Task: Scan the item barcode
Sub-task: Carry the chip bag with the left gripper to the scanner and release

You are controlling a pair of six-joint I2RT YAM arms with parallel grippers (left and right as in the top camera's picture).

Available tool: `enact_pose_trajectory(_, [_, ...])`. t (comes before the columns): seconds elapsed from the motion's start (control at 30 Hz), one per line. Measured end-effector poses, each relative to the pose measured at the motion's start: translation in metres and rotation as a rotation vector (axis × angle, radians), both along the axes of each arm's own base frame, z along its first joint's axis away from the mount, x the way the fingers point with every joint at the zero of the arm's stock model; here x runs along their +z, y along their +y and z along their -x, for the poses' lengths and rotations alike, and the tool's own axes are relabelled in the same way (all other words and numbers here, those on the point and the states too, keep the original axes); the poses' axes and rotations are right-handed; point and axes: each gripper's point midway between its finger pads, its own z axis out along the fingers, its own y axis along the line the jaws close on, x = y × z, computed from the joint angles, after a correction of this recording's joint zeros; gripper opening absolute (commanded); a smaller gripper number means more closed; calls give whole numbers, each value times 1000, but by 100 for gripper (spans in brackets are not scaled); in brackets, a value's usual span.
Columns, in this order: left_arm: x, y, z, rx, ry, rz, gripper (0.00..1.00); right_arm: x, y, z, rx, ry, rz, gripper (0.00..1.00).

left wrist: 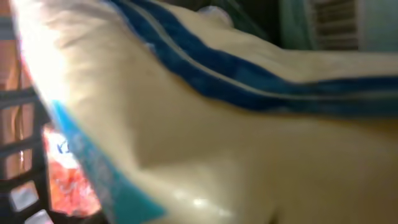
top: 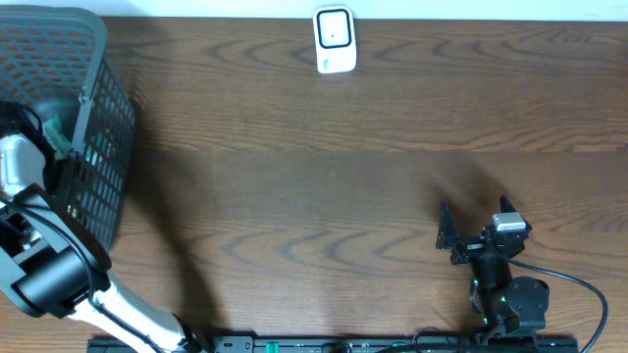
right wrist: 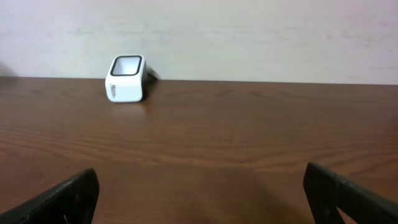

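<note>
Landmark: basket (top: 98, 127), dark mesh, at the table's (top: 324, 186) far left.
Item: a cream pouch (left wrist: 205, 143) with blue stripes fills the left wrist view, inside the basket; red packaging (left wrist: 65, 180) shows beside it against the mesh. The overhead view does not show the pouch clearly.
Left gripper: reaching down into the basket's near side (top: 49, 137); its own fingers are not visible in the wrist view, so I cannot tell whether it has a grip on the pouch or how wide it stands.
Right gripper: (right wrist: 199, 193) jaws spread wide, empty, low over the table well right of the basket, facing the scanner.
Scanner: (top: 334, 41) small white unit at the far edge, well right of the basket, window up and forward.
Step in hand: picking the pouch out of the basket, by my judgement.
How to do it well: pinch a firm fold or edge, not the slack middle; lift straight up to clear the mesh wall before swinging toward the scanner.
Barcode: a barcode-like patch (left wrist: 336, 25) sits top right of the wrist view; whether it belongs to this pouch I cannot tell.
Risk: a soft pouch may sag or slip; snagging the mesh could drag the basket.
</note>
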Motion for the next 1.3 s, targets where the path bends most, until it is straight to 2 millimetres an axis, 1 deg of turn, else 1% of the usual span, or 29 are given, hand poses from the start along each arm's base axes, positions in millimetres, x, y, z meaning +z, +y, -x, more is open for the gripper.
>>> enact_pose_trajectory(0.03, [3, 1, 0, 6, -4, -8, 8, 0, 0, 0, 0, 0, 0, 99])
enact_pose_trajectory(0.13, [13, 3, 1, 9, -15, -29, 7, 0, 0, 0, 0, 0, 0, 99])
enact_pose_trajectory(0.27, [22, 2, -5, 32, -74, -31, 7, 0, 0, 0, 0, 0, 0, 99])
enact_pose_trajectory(0.33, [35, 3, -14, 62, -154, -47, 7, 0, 0, 0, 0, 0, 0, 99])
enact_pose_trajectory(0.37, [45, 4, -19, 73, -202, -57, 7, 0, 0, 0, 0, 0, 0, 99])
enact_pose_trajectory(0.43, [80, 5, -32, 89, -346, -92, 8, 0, 0, 0, 0, 0, 0, 99])
enact_pose_trajectory(0.53, [157, 0, -49, 87, -615, -153, 7, 0, 0, 0, 0, 0, 0, 99])
enact_pose_trajectory(0.57, [188, -4, -53, 81, -715, -175, 7, 0, 0, 0, 0, 0, 0, 99])
enact_pose_trajectory(0.63, [242, -12, -53, 70, -886, -215, 7, 0, 0, 0, 0, 0, 0, 99])
enact_pose_trajectory(0.7, [296, -25, -51, 46, -1060, -244, 8, 0, 0, 0, 0, 0, 0, 99])
enact_pose_trajectory(0.8, [355, -46, -45, -12, -1250, -262, 7, 0, 0, 0, 0, 0, 0, 99])
enact_pose_trajectory(0.97, [434, -87, -37, -118, -1550, -222, 7, 0, 0, 0, 0, 0, 0, 99])
enact_pose_trajectory(1.07, [474, -118, -36, -199, -1719, -155, 7, 0, 0, 0, 0, 1, 0, 99])
enact_pose_trajectory(1.1, [487, -132, -37, -235, -1777, -112, 7, 0, 0, 0, 0, 0, 0, 99])
enact_pose_trajectory(1.13, [495, -143, -38, -264, -1812, -79, 7, 0, 0, 0, 0, 0, 0, 99])
enact_pose_trajectory(1.17, [502, -159, -40, -302, -1848, -16, 7, 0, 0, 0, 0, 0, 0, 99])
enact_pose_trajectory(1.2, [506, -184, -44, -351, -1872, 87, 7, 0, 0, 0, 0, 0, 0, 99])
enact_pose_trajectory(1.23, [505, -198, -48, -378, -1872, 154, 7, 0, 0, 0, 0, 0, 0, 99])
enact_pose_trajectory(1.3, [490, -229, -59, -400, -1819, 302, 8, 0, 0, 0, 0, 0, 0, 99])
